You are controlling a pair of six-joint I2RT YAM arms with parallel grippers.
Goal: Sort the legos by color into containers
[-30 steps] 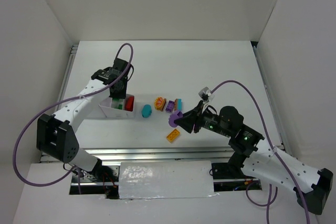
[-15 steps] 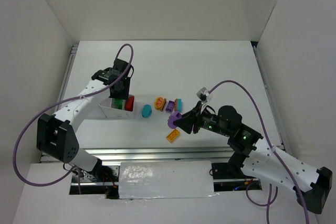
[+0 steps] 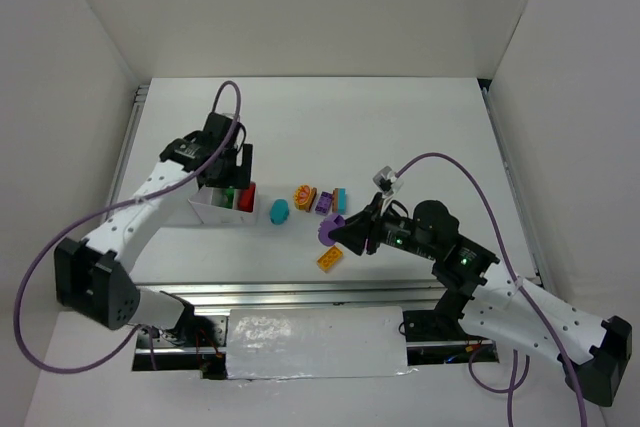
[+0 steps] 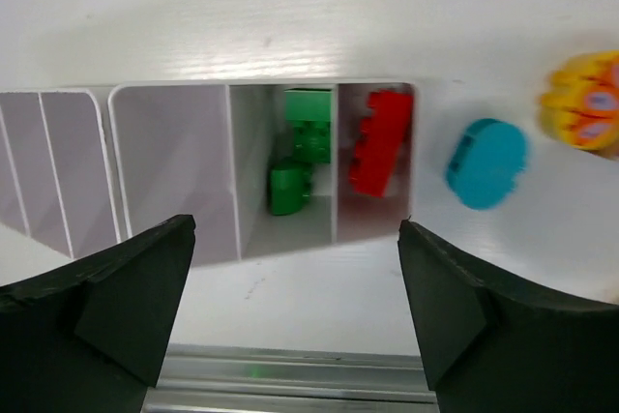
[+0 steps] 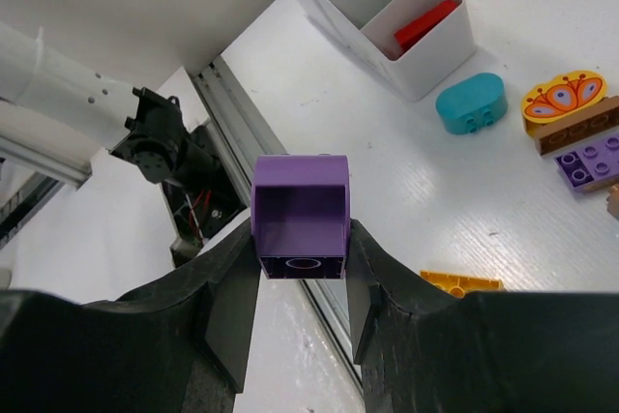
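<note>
1. Closest to the near edge of the tabletop (image 3: pixel 420 147), about midway along it, an orange-yellow studded brick (image 3: pixel 329 258) lies flat.
2. Just beyond it, the right fingers (image 5: pixel 227 307) are clamped on a purple brick (image 5: pixel 300 202), one on each side. They hold it clear above the tabletop with its hollow underside facing the wrist camera.
3. Farther in and toward the left edge, a teal oval brick (image 3: pixel 279 211) lies just beside the end of the white tray (image 3: pixel 205 213), apart from it.
4. In the tray, a red brick (image 4: pixel 379 142) sits in the end compartment next to the teal oval. The green bricks (image 4: pixel 295 166) lie in the compartment beside that one.
5. The left fingers (image 4: pixel 126 287) are spread wide apart, holding nothing, and hover over the tray.
6. Toward the middle of the tabletop, an orange-yellow oval brick (image 3: pixel 305 194), a small purple studded brick (image 3: pixel 324 203) and a teal piece (image 3: pixel 339 197) lie close together.
</note>
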